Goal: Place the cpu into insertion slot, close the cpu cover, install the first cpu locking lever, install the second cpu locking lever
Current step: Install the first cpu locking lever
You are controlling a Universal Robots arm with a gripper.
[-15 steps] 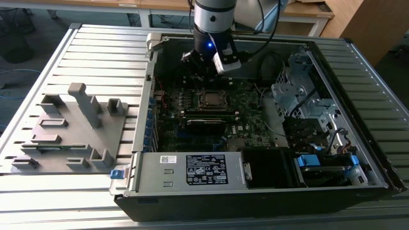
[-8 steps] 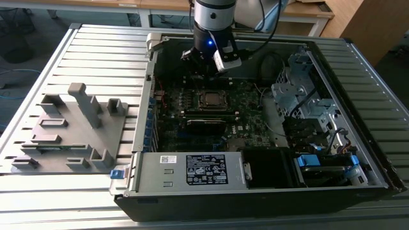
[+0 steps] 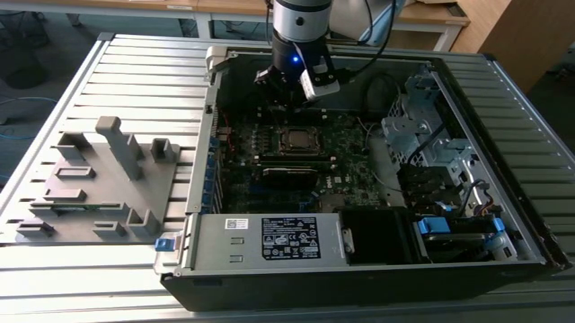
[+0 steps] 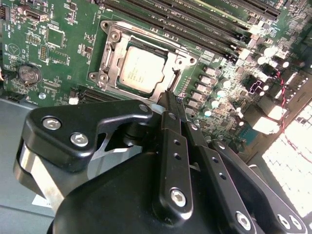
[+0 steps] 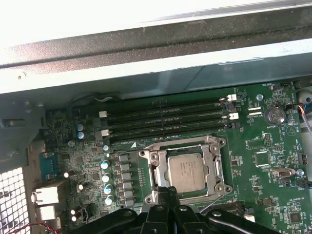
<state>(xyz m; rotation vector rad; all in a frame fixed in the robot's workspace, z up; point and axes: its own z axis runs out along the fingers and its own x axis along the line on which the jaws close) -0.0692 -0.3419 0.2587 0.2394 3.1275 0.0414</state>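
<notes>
The black gripper is showing its fingers pressed together with nothing visible between them, its tips sitting right at the socket's edge; I cannot tell whether they are touching it. Just beyond them, the small square cpu with a dull silver-grey top is sitting in the socket, with the thin silver metal cpu cover lying flat around it. The green motherboard is resting inside an open black computer case on a slatted grey table.

In the first wrist view the gripper hides one edge of the cpu cover, and the exterior view's top edge cuts off the arm.
</notes>
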